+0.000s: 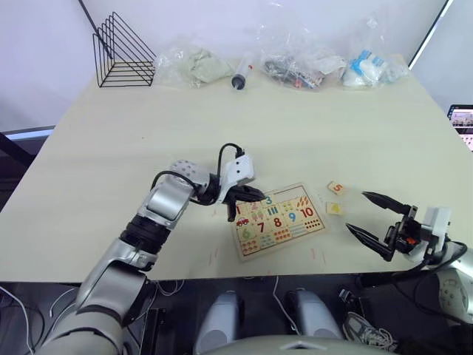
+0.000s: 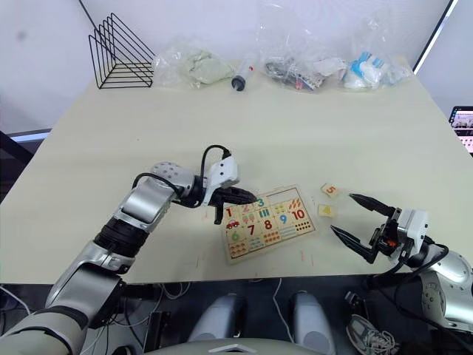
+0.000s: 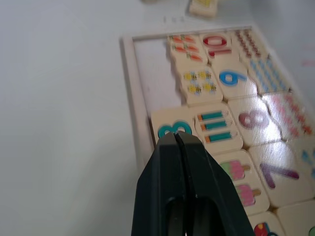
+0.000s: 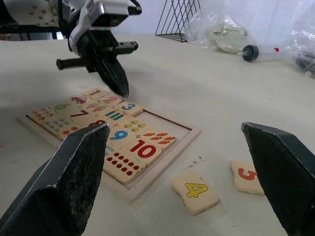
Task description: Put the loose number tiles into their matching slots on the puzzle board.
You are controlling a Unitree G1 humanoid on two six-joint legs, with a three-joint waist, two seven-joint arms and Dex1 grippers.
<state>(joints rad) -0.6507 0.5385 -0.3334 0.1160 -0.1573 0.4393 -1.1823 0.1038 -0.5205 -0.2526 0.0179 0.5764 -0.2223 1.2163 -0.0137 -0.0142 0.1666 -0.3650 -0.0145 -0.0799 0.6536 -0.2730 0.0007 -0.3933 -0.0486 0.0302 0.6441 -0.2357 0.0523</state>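
Puzzle board (image 1: 281, 222) flat, two slots empty; tiles 4 (image 4: 195, 191), 5 (image 4: 247, 176) loose beside.

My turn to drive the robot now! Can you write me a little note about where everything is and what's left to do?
Left gripper: shut, empty, tip just over the 3 tile on the board.
Right gripper: wide open, empty, off the board's right end.
Done: tiles 1, 2 and 3 sit in the board's top row.
Left: two slots at that row's end are bare. The 4 tile and the 5 tile lie loose on the table beside the board, close to the right gripper. Put them in.
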